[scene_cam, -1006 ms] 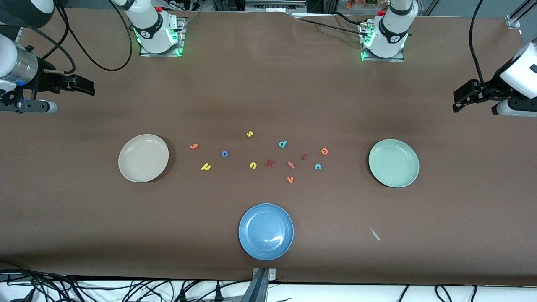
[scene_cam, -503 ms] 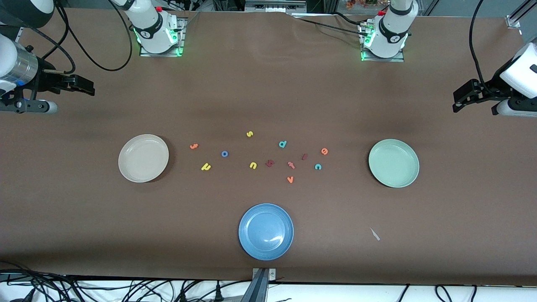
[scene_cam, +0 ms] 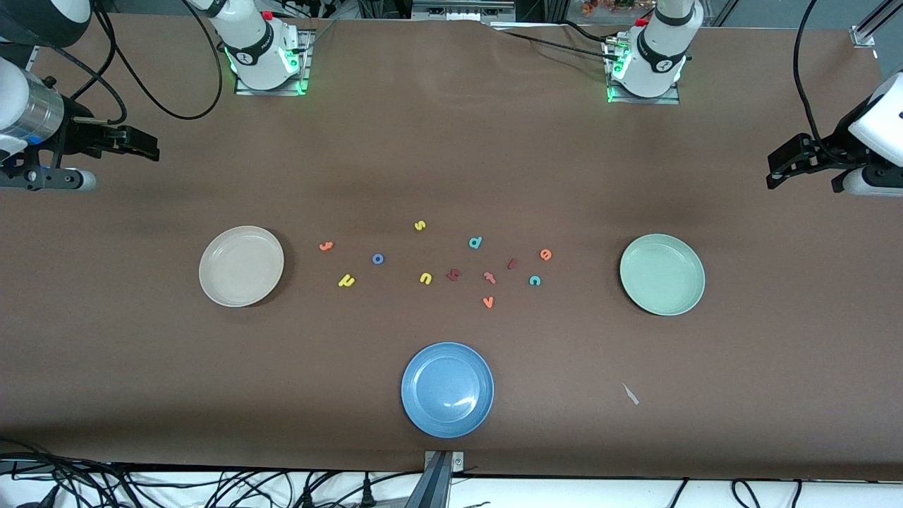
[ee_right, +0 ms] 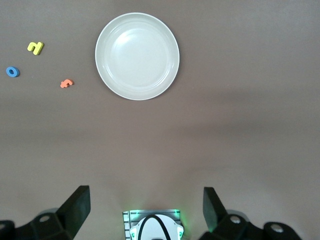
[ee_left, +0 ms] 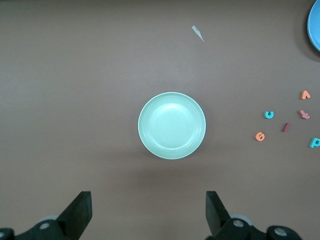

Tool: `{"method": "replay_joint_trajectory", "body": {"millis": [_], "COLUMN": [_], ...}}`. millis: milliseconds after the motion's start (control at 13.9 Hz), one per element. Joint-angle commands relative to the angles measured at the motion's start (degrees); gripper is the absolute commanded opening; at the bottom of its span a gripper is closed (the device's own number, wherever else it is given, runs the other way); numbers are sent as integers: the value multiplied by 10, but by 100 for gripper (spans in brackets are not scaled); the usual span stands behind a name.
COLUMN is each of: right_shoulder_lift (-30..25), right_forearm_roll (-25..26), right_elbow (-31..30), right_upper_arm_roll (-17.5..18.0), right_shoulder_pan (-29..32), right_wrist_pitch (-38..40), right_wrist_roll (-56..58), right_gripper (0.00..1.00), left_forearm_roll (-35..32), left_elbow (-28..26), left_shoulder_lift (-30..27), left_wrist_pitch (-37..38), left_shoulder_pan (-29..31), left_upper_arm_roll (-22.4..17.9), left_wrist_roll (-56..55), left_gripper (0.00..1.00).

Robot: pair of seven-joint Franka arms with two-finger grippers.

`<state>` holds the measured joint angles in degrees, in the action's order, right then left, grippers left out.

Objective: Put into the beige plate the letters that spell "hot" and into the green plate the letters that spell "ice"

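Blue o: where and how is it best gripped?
Probably straight down from above, one open finger on each outer edge. The blue o lies flat on the table as a small ring, apart from the other letters, so any approach angle around it looks free.

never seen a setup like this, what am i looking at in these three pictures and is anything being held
Two robot arms stand at a brown table. The wide picture looks down from a camera facing them. The other two come from cameras on the arms' wrists.

The left gripper hangs over the left arm's end of the table, above the green plate. The right gripper hangs over the right arm's end, above the beige plate. Both are open and hold nothing.

Small foam letters lie scattered between those plates, among them a blue o, a yellow h, a teal c and an orange e. A blue plate sits nearer the front camera. All three plates are empty.
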<state>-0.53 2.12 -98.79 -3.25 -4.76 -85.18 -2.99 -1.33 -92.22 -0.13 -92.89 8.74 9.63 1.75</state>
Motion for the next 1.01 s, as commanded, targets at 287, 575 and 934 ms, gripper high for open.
{"method": "replay_joint_trajectory", "body": {"millis": [287,575,934], "right_shoulder_lift": [4,3,18], "right_forearm_roll": [-10,-12,-29], "right_elbow": [10,7,4], "right_upper_arm_roll": [-1,0,5], "right_shoulder_pan": [2,1,-67], "right_wrist_pitch": [11,12,1], "right_wrist_roll": [2,-15,-138], "right_gripper": [100,100,100], "left_forearm_roll": [-4,-4,-4], "left_elbow": [3,3,3], "left_shoulder_lift": [0,0,0], "left_wrist_pitch": [10,10,10], "left_shoulder_pan": [7,7,7], "left_upper_arm_roll": [4,4,4], "left_wrist_roll": [15,15,15], "left_gripper": [100,100,100]}}
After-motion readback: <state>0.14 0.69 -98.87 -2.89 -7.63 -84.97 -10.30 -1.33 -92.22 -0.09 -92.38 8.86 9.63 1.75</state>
